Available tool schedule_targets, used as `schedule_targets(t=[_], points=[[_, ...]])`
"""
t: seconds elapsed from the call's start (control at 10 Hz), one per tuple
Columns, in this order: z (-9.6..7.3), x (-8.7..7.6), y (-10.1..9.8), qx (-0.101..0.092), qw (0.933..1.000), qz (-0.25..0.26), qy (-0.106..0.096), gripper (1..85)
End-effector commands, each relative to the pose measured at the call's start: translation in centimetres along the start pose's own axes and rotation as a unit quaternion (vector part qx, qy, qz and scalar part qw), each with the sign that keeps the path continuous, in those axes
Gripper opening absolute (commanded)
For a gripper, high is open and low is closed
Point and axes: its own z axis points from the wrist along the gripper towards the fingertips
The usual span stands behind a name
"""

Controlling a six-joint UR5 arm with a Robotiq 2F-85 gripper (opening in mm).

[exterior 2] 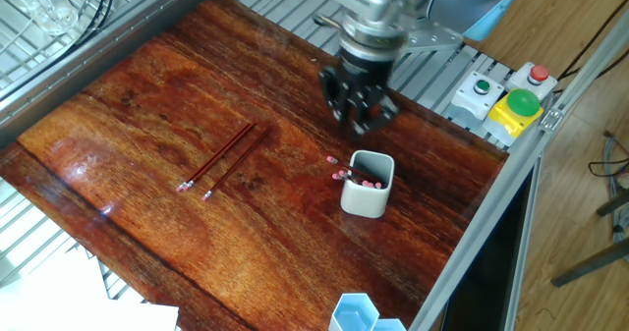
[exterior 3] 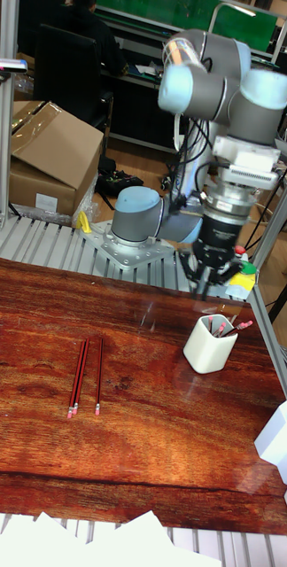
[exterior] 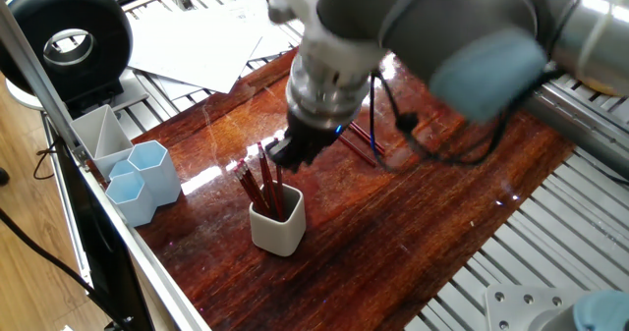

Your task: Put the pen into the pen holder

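A UR5 arm hangs above a dark wooden table (exterior 2: 147, 105) with its gripper (exterior 2: 359, 115) clear of the pen holder (exterior 2: 368, 186), the off-white cup standing near the table's right edge in the other fixed view; several red pens (exterior: 263, 186) lean inside it, pink ends up, some tipped over the left rim. Three more pens (exterior 3: 83, 376) lie side by side on the bare wood, well apart from the cup, toward the left of the tall fixed view; these look to be the work left.

The risk from here, as a judgement: the standing pens lean out past the rim, so a low sweep of the fingers across the cup could catch them, tip the light cup or flick a pen onto the table; the loose pens lie flat and close together, so a pinch on one could nudge or drag its neighbour; a glossy surface may let a thin pen roll away from the fingers.

The wrist points almost straight down, fingers aimed at the table just beyond the cup's far side; the forearm and elbow reach in from the far right, blurred in one fixed view. The jaws seem a little parted and nothing shows between them, though blur keeps that from being certain.
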Motion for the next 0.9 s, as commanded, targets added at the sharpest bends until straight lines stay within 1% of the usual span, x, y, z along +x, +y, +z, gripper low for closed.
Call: schedule_targets(t=[0.0, 0.1, 0.2, 0.3, 0.5, 0.6, 0.7, 0.8], points=[[-2.4, -0.4, -6.3, 0.039, 0.9942, -0.068, 0.074, 19.3], [-2.0, -1.4, -8.3, 0.047, 0.9920, -0.085, 0.081, 16.3], [-0.9, -2.4, -10.5, 0.054, 0.9897, -0.099, 0.088, 14.3], [0.5, -3.7, -12.6, 0.059, 0.9879, -0.113, 0.088, 13.7], [4.2, -5.8, -16.8, 0.062, 0.9862, -0.130, 0.082, 13.3], [6.7, -6.5, -18.5, 0.068, 0.9885, -0.111, 0.076, 9.3], [8.6, -6.0, -19.1, 0.069, 0.9905, -0.086, 0.081, 1.0], [9.7, -4.8, -18.6, 0.054, 0.9919, -0.061, 0.098, 1.0]])
